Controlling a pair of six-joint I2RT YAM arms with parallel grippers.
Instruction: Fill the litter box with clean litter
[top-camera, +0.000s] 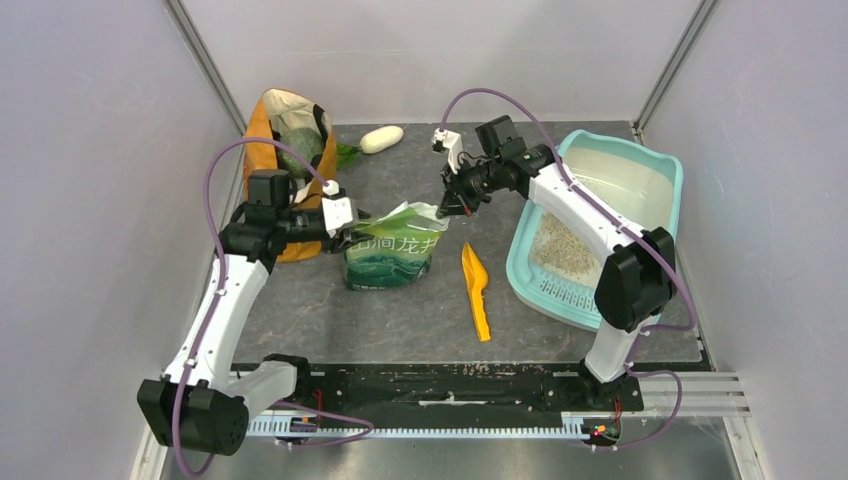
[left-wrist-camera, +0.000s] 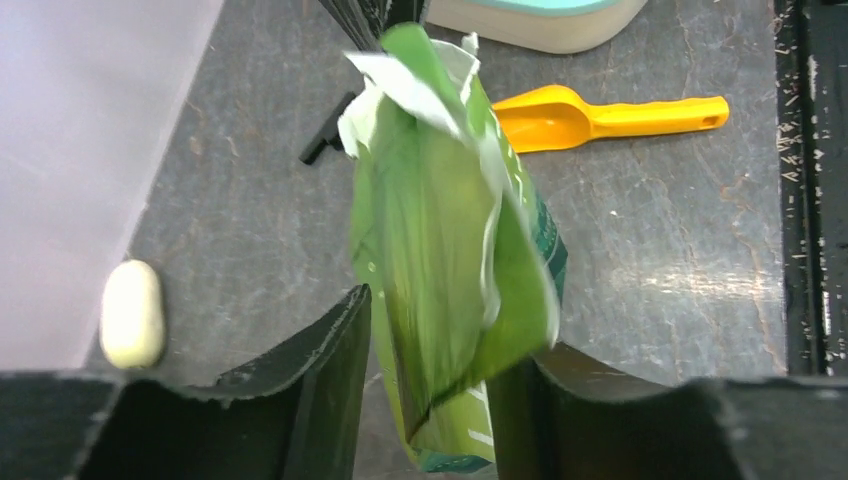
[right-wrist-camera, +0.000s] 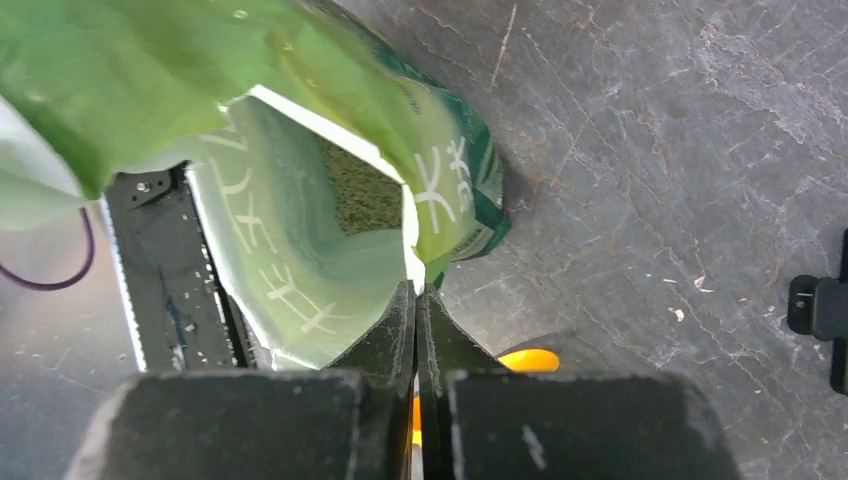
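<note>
The pale-turquoise litter box (top-camera: 667, 175) lies at the right, its grille toward the near end, with a patch of grey-beige litter (top-camera: 562, 248) on its floor. Its edge shows in the left wrist view (left-wrist-camera: 540, 22). A green printed litter bag (top-camera: 392, 252) stands mid-table, its mouth open. My right gripper (top-camera: 447, 207) is shut on the bag's rim (right-wrist-camera: 412, 262), and litter (right-wrist-camera: 360, 195) shows inside. My left gripper (top-camera: 356, 222) is open, its jaws either side of the bag's other top edge (left-wrist-camera: 440, 250). An orange scoop (top-camera: 476, 290) lies between the bag and the box.
An orange-tan cloth bag (top-camera: 262, 150) stands at the back left behind my left arm. A white oval object (top-camera: 381, 139) lies near the back wall and shows in the left wrist view (left-wrist-camera: 132, 313). Walls close in on three sides.
</note>
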